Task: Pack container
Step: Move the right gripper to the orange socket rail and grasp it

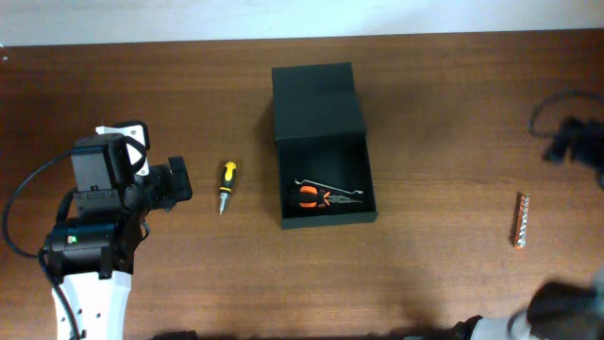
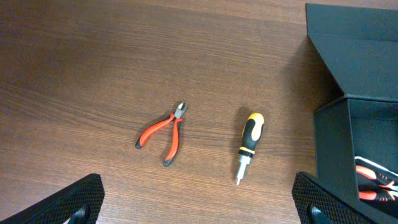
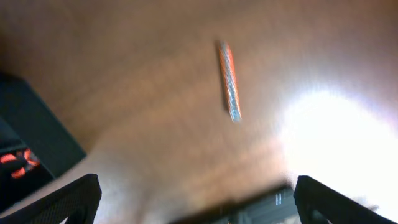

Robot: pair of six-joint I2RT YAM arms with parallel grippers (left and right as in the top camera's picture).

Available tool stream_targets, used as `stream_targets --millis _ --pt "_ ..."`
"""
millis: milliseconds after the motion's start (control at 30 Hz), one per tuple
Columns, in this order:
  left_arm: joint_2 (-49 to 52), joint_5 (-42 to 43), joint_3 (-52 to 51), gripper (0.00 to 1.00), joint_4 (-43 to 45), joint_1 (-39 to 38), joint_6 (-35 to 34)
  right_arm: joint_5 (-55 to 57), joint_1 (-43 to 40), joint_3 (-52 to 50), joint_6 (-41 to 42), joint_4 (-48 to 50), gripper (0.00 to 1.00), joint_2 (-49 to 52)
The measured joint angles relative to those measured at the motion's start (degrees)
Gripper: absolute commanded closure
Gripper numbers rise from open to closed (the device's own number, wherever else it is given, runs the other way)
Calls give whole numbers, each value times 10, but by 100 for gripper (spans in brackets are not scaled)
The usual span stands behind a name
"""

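From above, the container [image 1: 326, 161] sits mid-table toward the far edge, its lid [image 1: 313, 94] flapped back and 1 pair of orange-handled pliers [image 1: 316, 197] inside. A yellow screwdriver [image 1: 226, 185] lies left of it, and a slim stick [image 1: 520, 219] lies near the right edge.

Left wrist view: the left gripper [image 2: 199, 199] has its jaws spread wide and empty, with red cutters [image 2: 163, 134] ahead on the wood.

Right wrist view, blurred: the right gripper [image 3: 198, 199] is likewise spread and empty, near the stick.

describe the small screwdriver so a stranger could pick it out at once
Find the open dark container mid-table. On the bare wood between it and the left arm lies the screwdriver. It is stubby with a yellow-and-black handle, unlike the two-legged red-handled cutters beside it.
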Motion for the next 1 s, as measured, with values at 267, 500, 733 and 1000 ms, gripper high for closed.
stream_targets --millis 267,500,733,1000 --pt "0 0 0 1 0 0 0 -27 -80 -237 0 88 1 -193" --pt "0 0 0 1 0 0 0 2 -80 -377 -15 275 0 -154" --pt "0 0 0 1 0 0 0 9 -80 -404 -63 369 1 -11" --pt "0 0 0 1 2 0 0 21 -72 -407 -86 425 1 99"
